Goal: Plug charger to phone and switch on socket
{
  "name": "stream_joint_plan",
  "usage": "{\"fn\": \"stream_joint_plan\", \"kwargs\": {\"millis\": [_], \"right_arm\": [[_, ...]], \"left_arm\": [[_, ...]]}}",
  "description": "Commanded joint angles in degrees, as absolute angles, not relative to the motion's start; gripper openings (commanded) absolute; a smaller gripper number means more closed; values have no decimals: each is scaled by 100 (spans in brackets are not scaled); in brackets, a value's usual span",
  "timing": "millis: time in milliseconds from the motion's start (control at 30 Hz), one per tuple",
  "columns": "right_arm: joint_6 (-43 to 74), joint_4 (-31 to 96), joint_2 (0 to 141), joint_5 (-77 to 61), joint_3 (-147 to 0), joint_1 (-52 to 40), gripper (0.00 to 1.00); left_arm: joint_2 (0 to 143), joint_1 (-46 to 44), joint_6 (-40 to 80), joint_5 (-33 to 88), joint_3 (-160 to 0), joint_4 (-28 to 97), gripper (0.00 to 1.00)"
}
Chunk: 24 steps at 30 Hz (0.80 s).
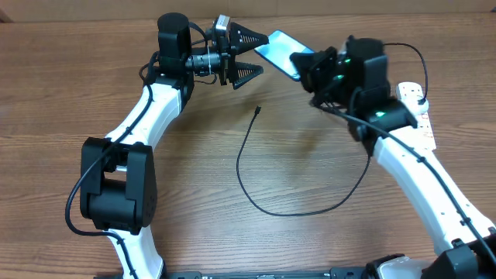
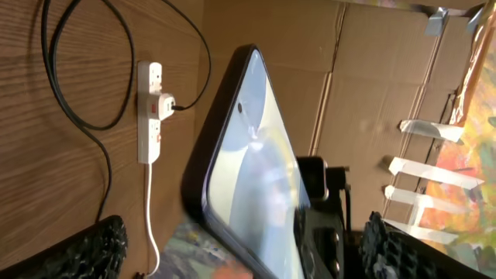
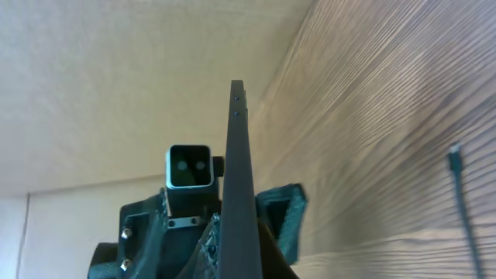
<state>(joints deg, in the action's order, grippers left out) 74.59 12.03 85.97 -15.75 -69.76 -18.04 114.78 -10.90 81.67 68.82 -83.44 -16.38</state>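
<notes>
The phone (image 3: 236, 186) fills the near view edge-on, its thin dark frame rising straight out of the right jaws, which are clenched on its lower end and hold it clear of the tabletop (image 1: 46, 93). From above it hangs slanted with the lit screen showing, its free end reaching in between the left jaws, which are spread wide on either side of it and grasp nothing. Held so, I judge, the free end is kept off the wood and turned towards the left arm, ready for the left jaws to take. The charger (image 1: 238, 164) is not yet there: its small tip (image 1: 257, 110) lies on the tabletop just below the phone and apart from both arms, the cable looping away and back under the right arm. Its white plug (image 2: 167, 104) sits in the socket (image 2: 149, 143), which lies flat at the right edge; whether a red switch (image 2: 156, 108) is on, I cannot tell
</notes>
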Motion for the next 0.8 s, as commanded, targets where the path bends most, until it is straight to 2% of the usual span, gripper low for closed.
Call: {"fn": "stream_joint_plan", "kwargs": {"millis": [0, 133, 300, 400, 500, 767], "right_arm": [[8145, 1055, 8423, -528, -7210, -2268, 4], [8451, 1083, 8458, 156, -7210, -2620, 4], [8897, 1098, 8510, 318, -7207, -2790, 4], [9011, 1074, 8514, 362, -7207, -2797, 4], [9026, 1100, 8541, 403, -7207, -2797, 4], [9021, 965, 8770, 73, -7207, -2827, 4]], "left_arm": [[11504, -1133, 8473, 6987, -8412, -1682, 96], [11504, -1133, 8768, 6862, -8412, -1680, 94], [11504, -1133, 9050, 6829, -8412, -1682, 92], [11504, -1133, 9050, 6840, -8412, -1682, 86], [11504, -1133, 9109, 6860, -8412, -1680, 70], [11504, -1133, 9292, 7308, -8412, -1680, 55]]}}
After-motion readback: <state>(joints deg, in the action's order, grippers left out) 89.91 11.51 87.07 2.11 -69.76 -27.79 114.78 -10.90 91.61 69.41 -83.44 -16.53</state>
